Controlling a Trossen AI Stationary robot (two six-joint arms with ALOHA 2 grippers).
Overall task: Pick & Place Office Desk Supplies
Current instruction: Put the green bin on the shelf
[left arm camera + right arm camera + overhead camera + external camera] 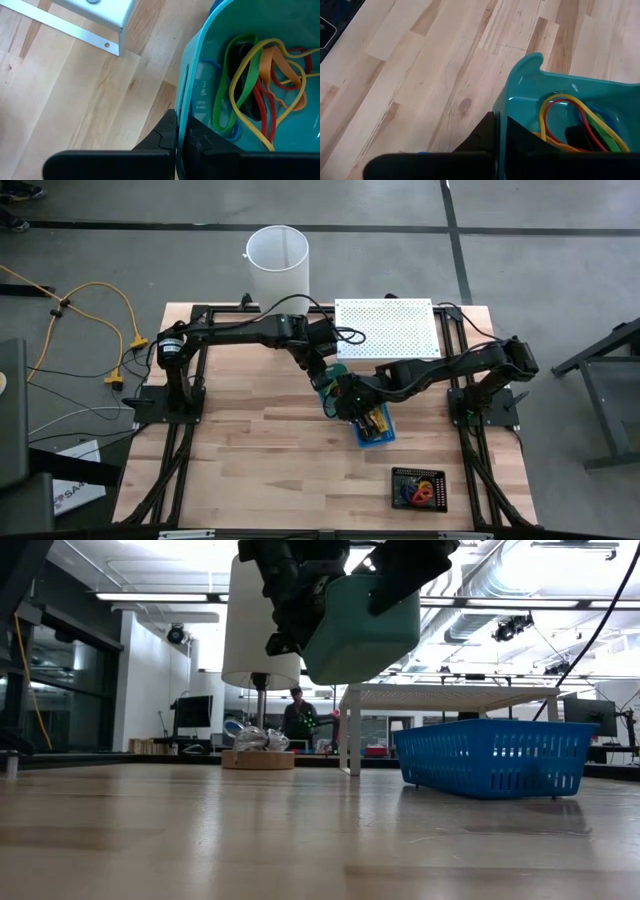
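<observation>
A teal-green tray (pixel 336 378) hangs in the air above the middle of the table; it also shows in the low view (pixel 362 635). Inside it lie yellow, green, red and orange rubber-band loops (pixel 255 90) and a small blue clip (pixel 207 67). My left gripper (pixel 325 373) and my right gripper (pixel 347 397) are both shut on the tray's rim, on different sides of it. The bands also show in the right wrist view (pixel 570 120). My left gripper pinches the tray's side wall at its rim (pixel 186 112), one finger (pixel 165 137) outside and one inside. The tray is lifted clear of the table. My right gripper pinches another stretch of the tray's wall at the rim (pixel 503 107), near a rounded corner (pixel 527 62), one finger (pixel 487 135) outside and one inside. The tray is clear of the table.
A blue basket-like tray (pixel 375 427) with yellow packets stands on the table just beside and below the held tray. A black tray (pixel 418 488) with small items stands at the front right. A white perforated board (pixel 385 328) and a tall white cylinder (pixel 277 260) stand at the back.
</observation>
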